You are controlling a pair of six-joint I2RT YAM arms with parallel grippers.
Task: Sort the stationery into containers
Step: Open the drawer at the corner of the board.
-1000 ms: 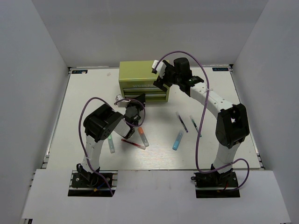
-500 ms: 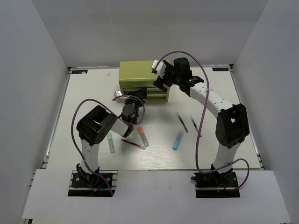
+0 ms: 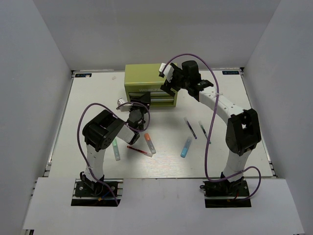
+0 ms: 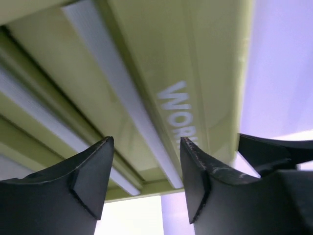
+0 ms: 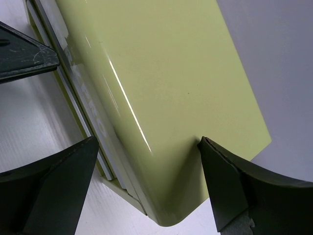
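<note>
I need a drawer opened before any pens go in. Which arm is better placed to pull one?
Left. The left tool, open, faces the cabinet front, a pale handle strip showing between its fingers. The right tool, also open, sits at the cabinet's top right corner, away from the handles.

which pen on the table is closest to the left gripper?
The orange-capped white marker, lying just nearside of the left gripper. The pale green marker, red pen and light blue marker all lie farther off.
</note>
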